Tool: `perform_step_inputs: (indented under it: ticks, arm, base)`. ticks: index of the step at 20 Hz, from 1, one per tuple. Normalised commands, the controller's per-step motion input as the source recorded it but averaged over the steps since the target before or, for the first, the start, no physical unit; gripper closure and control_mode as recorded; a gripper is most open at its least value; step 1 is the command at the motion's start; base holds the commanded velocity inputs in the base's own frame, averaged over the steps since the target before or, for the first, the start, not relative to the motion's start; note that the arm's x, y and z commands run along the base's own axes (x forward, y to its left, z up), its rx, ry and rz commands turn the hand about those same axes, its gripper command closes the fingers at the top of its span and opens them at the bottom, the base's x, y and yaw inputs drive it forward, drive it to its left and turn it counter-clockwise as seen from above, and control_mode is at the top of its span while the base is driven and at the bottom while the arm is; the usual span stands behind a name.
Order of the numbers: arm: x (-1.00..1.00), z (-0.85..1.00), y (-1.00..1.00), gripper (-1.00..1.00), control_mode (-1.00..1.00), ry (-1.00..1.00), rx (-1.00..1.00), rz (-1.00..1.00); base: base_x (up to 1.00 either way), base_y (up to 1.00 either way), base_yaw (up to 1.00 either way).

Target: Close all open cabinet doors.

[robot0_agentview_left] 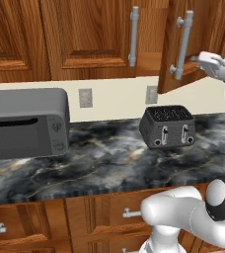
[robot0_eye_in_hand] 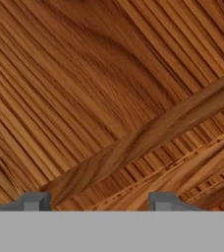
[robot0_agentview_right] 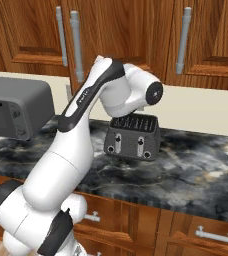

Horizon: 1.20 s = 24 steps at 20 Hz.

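The claw (robot0_eye_in_hand: 99,201) points straight at reddish-brown wood grain from very close, with its two grey fingertips (robot0_eye_in_hand: 34,201) set wide apart and nothing between them; whether they touch the wood cannot be told. In the left base view the white hand (robot0_agentview_left: 214,64) reaches in from the right edge, level with the lower part of the open cabinet door (robot0_agentview_left: 196,44), and its tip lies against or just beside that door's face, right of the vertical silver-grey bar handle (robot0_agentview_left: 182,45). This door stands swung out from the upper cabinet row, with its lower edge hanging above the toaster (robot0_agentview_left: 167,126). To its left a closed cabinet door (robot0_agentview_left: 87,37) sits flush in the row, and its own bar handle (robot0_agentview_left: 133,36) lies near the gap between the two. From the right base view the arm (robot0_agentview_right: 93,95) rises from the lower left and bends over the toaster, so the hand is hidden behind the elbow; more upper doors with bar handles run to the right there, one of them (robot0_agentview_right: 208,35) flush with the row. Below, the dark marbled table (robot0_agentview_left: 109,158) carries the black toaster near the middle and a grey toaster oven (robot0_agentview_left: 25,122) well apart to the left. Under the table edge run wooden drawer fronts (robot0_agentview_left: 114,215) with horizontal handles
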Motion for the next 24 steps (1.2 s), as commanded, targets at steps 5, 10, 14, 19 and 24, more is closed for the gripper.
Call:
perform_step_inputs:
  ticks: [5,10,14,19,24]
  arm:
    - [0.41,0.0,0.13,-1.0,-1.0,0.0,-0.02,-0.1]
    - [0.32,0.0,0.14,-1.0,-1.0,0.01,-0.01,-0.1]
    - [0.31,0.0,0.11,-1.0,-1.0,0.01,0.0,-0.1]
    - [0.34,0.0,0.07,-1.0,-1.0,0.01,-0.01,-0.11]
    - [0.41,0.0,0.02,-1.0,-1.0,0.0,-0.01,-0.12]
  base:
    - [0.0,0.0,0.0]
    - [0.0,0.0,0.0]
    - [0.0,0.0,0.0]
    - [0.0,0.0,0.0]
    - [0.0,0.0,0.0]
